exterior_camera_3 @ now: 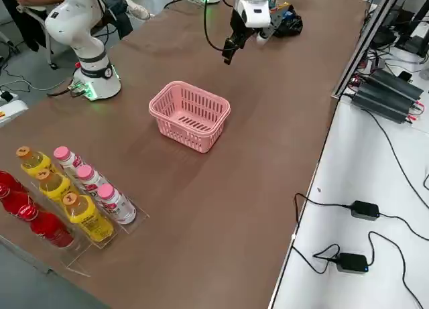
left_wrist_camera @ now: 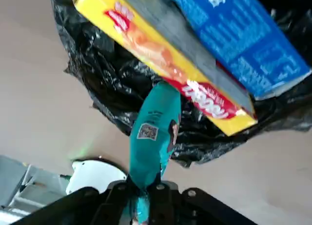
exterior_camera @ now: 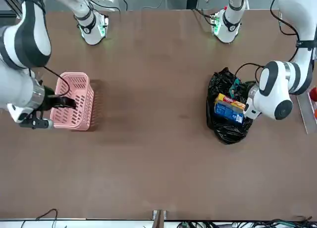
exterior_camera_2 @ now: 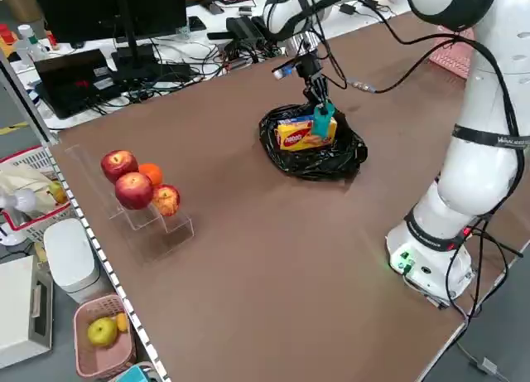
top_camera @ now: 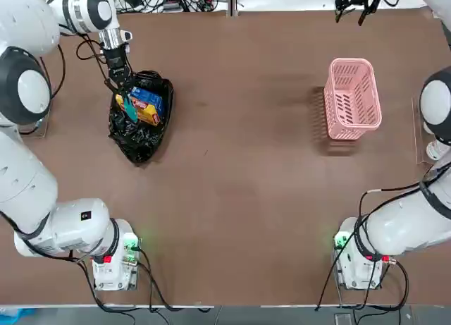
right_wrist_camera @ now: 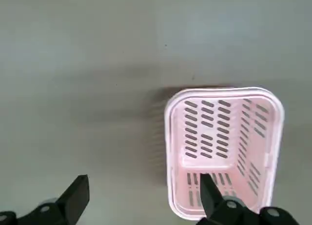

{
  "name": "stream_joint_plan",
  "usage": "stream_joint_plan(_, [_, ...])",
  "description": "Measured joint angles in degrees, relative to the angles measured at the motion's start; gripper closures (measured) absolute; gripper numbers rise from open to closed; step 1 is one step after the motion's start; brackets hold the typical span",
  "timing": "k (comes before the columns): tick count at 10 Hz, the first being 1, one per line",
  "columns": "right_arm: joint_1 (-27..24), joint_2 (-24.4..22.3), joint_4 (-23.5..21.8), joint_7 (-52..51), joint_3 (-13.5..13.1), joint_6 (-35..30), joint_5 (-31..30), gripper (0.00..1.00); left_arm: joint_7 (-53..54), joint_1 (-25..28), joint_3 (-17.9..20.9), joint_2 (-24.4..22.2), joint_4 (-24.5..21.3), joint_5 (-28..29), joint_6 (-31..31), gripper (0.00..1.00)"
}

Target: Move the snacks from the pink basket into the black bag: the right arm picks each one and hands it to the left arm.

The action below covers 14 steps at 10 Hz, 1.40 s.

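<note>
Pinched nearly closed, the left gripper has the end of the teal pack between its fingers, right over the black bag. The pack hangs out past the fingertips, its far end at the yellow-orange pack. Just beyond that one is the blue pack, both of them sitting in the bag's mouth under the jaws.

Handling-wise, the teal one looks like a light, soft pouch, probably a bit slippery and crushable, so holding it by the flat end seal seems like the smart spot. The other two look like stiffer boxes, so edges and sides would be the place to grab those. The bag is thin and floppy, and I'd guess a fingertip could snag a fold on the way out.

Well apart from all that, across the table, the right gripper stands wide open with nothing in it, near the pink basket, which has no snacks left inside. Looks like all that remains is letting the teal pack drop and backing off cleanly.
</note>
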Motion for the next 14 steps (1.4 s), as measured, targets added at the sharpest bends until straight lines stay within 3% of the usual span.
stream_joint_plan(1, [-0.2, -1.9, -0.8, 0.0, 0.0, -0.9, -1.2, 0.0, 0.1, 0.6, 0.0, 0.0, 0.6, 0.0, 0.5, 0.77])
stream_joint_plan(4, [-0.2, -7.5, -2.6, -2.4, 0.3, -3.3, -4.7, 0.0, 0.0, 0.6, -0.3, 0.0, 2.8, -0.4, 0.8, 0.32])
stream_joint_plan(5, [-0.3, -8.6, -3.7, -3.3, 0.3, -3.3, -4.9, 0.0, -0.5, 0.6, -0.6, -0.1, 3.7, -0.8, 0.8, 0.25])
stream_joint_plan(8, [-1.8, -8.9, -5.5, -5.7, 0.2, -3.9, -5.1, 0.0, -2.2, 0.5, -0.9, -1.1, 9.0, -0.9, 0.9, 0.17])
stream_joint_plan(11, [-1.5, -9.2, -4.1, -6.3, 1.3, -3.8, -7.1, 0.0, -2.2, 0.9, -0.5, -1.8, 15.0, -0.9, 1.9, 0.07])
stream_joint_plan(12, [-0.7, -9.3, -4.1, -5.4, 1.7, -3.9, -8.7, 0.0, -2.1, 0.8, -0.5, -2.2, 16.0, -0.9, 3.2, 0.0])
stream_joint_plan(14, [-3.1, -9.3, -4.2, -5.0, 0.8, -4.3, -9.6, 0.0, -1.0, 1.1, -0.4, -4.1, 16.9, -0.9, 3.9, 0.0])
